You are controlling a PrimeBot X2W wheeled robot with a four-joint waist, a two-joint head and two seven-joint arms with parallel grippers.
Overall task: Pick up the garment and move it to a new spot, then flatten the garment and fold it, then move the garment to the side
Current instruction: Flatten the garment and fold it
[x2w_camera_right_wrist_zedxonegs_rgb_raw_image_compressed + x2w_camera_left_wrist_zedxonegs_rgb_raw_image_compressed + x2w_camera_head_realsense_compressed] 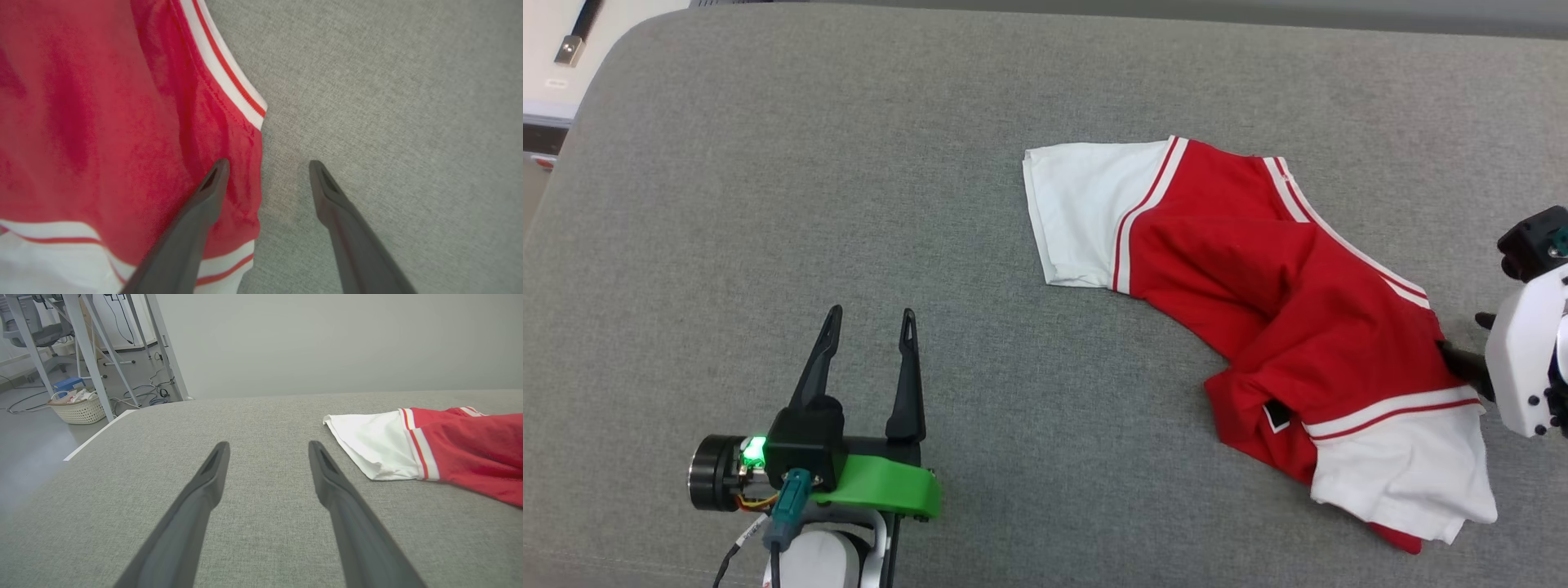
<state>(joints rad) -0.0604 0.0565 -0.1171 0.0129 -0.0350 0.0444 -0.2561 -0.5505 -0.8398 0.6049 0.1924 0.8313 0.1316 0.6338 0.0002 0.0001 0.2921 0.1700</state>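
Head view: the red jersey-style shirt with white sleeves lies bunched up on the right of the grey padded surface. The left gripper sits near-left, spread wide and empty, well apart from it.

Left wrist view: one white sleeve lies flat, off to the right.

Right wrist view: the right gripper is spread wide too, straddling the shirt's red edge with nothing pinched. The fabric looks thin, light and floppy, so I'd grab the striped trim.

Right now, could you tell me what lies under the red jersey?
The jersey lies crumpled on the grey padded surface, which shows all around it. Whatever its folded layers cover cannot be seen.
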